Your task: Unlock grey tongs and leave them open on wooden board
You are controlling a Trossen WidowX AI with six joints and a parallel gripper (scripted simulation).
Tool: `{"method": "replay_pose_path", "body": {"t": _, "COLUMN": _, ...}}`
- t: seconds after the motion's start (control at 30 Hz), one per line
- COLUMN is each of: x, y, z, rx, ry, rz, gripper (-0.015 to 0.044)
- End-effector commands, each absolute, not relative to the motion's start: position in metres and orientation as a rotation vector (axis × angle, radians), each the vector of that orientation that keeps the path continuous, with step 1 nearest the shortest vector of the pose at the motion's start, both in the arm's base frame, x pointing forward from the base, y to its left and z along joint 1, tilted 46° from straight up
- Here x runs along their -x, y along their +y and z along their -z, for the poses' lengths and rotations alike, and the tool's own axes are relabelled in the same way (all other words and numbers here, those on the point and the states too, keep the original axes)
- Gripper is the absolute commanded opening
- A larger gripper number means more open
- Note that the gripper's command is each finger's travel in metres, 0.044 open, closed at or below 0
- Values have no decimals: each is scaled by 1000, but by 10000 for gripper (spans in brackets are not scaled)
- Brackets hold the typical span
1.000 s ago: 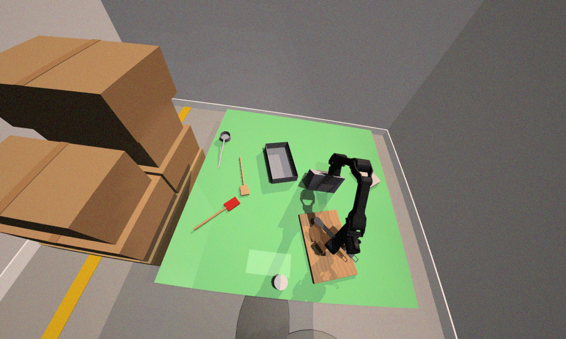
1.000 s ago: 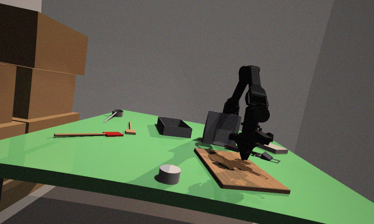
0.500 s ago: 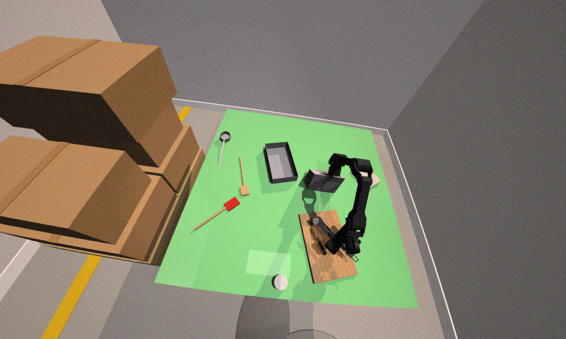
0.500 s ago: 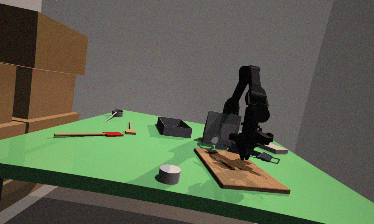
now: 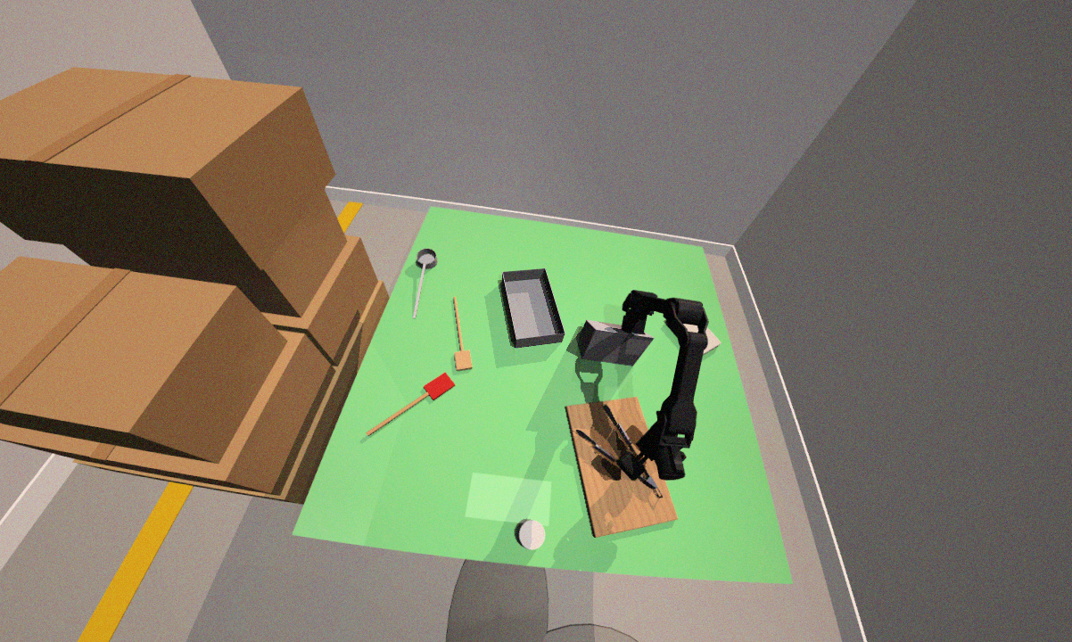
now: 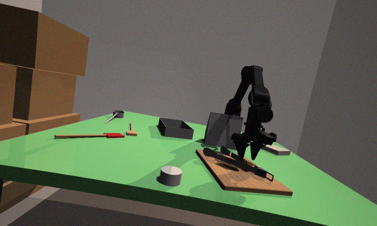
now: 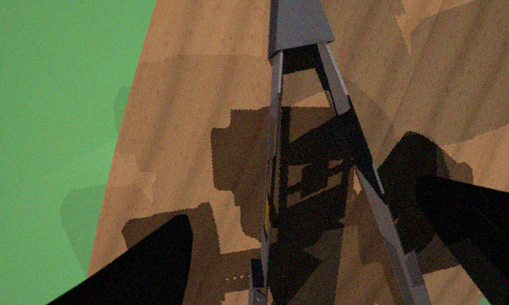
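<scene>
The grey tongs (image 5: 618, 428) (image 6: 226, 159) lie on the wooden board (image 5: 635, 511) (image 6: 240, 182) (image 7: 186, 106), their two arms spread apart in a V. In the wrist view the hinge end of the tongs (image 7: 301, 25) is at the top and the arms widen toward the bottom. My gripper (image 5: 631, 463) (image 6: 247, 158) (image 7: 302, 207) is open, pointing down just over the board, one finger on each side of the tongs' arms and apart from them. The dark roasting tin (image 5: 553, 299) (image 6: 175, 131) stands empty farther back on the green table.
A grey box (image 5: 613, 343) (image 6: 220, 131) stands at the arm's base behind the board. A short cylinder (image 5: 530, 533) (image 6: 170, 174) sits near the front edge. A red spatula (image 5: 437, 384), a wooden spatula (image 5: 461, 358) and a ladle (image 5: 426, 258) lie at the left. Cardboard boxes (image 5: 125, 239) are stacked beyond.
</scene>
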State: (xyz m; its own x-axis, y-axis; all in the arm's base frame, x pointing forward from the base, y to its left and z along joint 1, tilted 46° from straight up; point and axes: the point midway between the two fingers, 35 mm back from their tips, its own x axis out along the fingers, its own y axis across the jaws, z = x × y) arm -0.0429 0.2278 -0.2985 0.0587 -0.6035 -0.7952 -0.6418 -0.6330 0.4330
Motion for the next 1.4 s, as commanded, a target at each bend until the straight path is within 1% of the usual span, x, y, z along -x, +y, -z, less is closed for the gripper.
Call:
{"method": "replay_pose_path", "body": {"t": 0.0, "x": 64, "y": 234, "z": 273, "rx": 2265, "ry": 1346, "rz": -1668, "gripper": 440}}
{"method": "replay_pose_path", "body": {"t": 0.23, "x": 133, "y": 227, "z": 175, "rx": 2310, "ry": 1444, "rz": -1630, "gripper": 440}}
{"method": "replay_pose_path", "body": {"t": 0.3, "x": 146, "y": 222, "z": 155, "rx": 2322, "ry": 1465, "rz": -1619, "gripper": 440}}
{"method": "replay_pose_path", "body": {"t": 0.6, "x": 148, "y": 224, "z": 151, "rx": 2323, "ry": 1466, "rz": -1618, "gripper": 440}}
{"method": "replay_pose_path", "body": {"t": 0.83, "x": 149, "y": 258, "z": 114, "rx": 2322, "ry": 1438, "rz": -1637, "gripper": 440}}
{"method": "replay_pose_path", "body": {"t": 1.37, "x": 149, "y": 258, "z": 114, "rx": 2322, "ry": 1438, "rz": -1637, "gripper": 440}}
